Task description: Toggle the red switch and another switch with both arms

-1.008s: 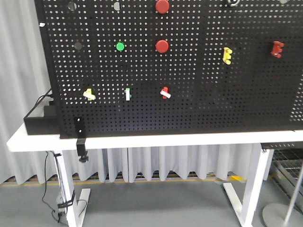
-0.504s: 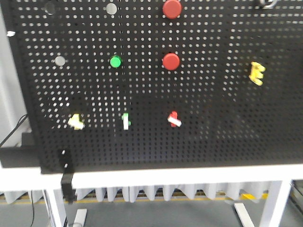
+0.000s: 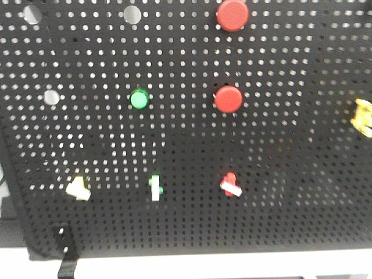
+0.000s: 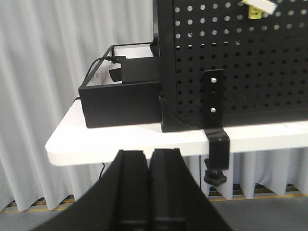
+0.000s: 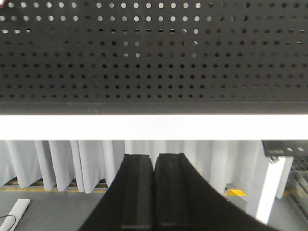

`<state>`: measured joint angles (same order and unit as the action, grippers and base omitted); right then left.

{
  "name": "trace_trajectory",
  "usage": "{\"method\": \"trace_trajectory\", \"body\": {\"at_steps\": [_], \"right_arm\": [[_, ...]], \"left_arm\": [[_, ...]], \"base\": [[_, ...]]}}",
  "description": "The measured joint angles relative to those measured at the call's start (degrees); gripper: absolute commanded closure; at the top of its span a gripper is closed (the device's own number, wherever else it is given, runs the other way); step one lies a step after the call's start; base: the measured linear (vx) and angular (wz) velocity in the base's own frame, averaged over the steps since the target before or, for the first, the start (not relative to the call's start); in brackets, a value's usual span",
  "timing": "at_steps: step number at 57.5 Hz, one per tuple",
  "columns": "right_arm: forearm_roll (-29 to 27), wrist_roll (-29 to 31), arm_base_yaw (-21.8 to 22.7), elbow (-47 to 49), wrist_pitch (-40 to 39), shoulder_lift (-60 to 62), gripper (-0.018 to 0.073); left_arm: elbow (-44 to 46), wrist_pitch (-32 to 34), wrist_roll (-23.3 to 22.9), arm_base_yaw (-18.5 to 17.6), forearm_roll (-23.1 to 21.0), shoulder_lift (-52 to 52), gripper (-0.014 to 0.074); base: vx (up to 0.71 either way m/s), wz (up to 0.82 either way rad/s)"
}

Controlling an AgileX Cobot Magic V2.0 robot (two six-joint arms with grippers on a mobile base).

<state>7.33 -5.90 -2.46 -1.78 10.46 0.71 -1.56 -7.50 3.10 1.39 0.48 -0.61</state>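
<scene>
The red switch [image 3: 231,184], a tiny red base with a short white lever, sits low on the black pegboard [image 3: 279,174]. Another switch [image 3: 78,189], white lever on a faint yellow base, is at the same height far to the left; its lever also shows at the top of the left wrist view [image 4: 257,6]. My left gripper [image 4: 149,152] is shut and empty, below the table edge near the board's left corner. My right gripper [image 5: 154,156] is shut and empty, below the table edge under the board. Neither gripper shows in the front view.
A straight white lever on a green base [image 3: 155,187] stands between the two switches. Above are a green button [image 3: 139,99], two round red buttons [image 3: 228,99] [image 3: 232,14] and a yellow knob [image 3: 363,116]. A black box [image 4: 122,98] and a clamp [image 4: 216,144] sit on the white table [image 4: 120,142].
The front view has moved steadily closer to the pegboard, so the switches appear larger and lower in frame. The table legs and floor have dropped out of sight.
</scene>
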Motion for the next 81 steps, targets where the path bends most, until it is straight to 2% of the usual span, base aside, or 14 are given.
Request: {"method": "trace_trajectory", "body": {"at_steps": [57, 66, 73, 81], "right_arm": [[0.0, 0.0, 0.0, 0.0, -0.02, 0.0, 0.0566], [-0.19, 0.0, 0.0, 0.0, -2.63, 0.0, 0.0566], [0.02, 0.0, 0.0, 0.0, -5.46, 0.0, 0.0566], [0.02, 0.0, 0.0, 0.0, -11.54, 0.0, 0.0566]], "left_arm": [[0.0, 0.0, 0.0, 0.0, 0.0, 0.0, 0.0594], [0.0, 0.06, 0.0, 0.0, 0.0, 0.0, 0.0594], [0.0, 2.05, 0.0, 0.0, 0.0, 0.0, 0.0594], [0.0, 9.4, -0.1, 0.0, 0.0, 0.0, 0.0594]], "base": [[0.05, 0.0], [0.0, 0.0], [0.0, 0.0], [0.0, 0.0]]}}
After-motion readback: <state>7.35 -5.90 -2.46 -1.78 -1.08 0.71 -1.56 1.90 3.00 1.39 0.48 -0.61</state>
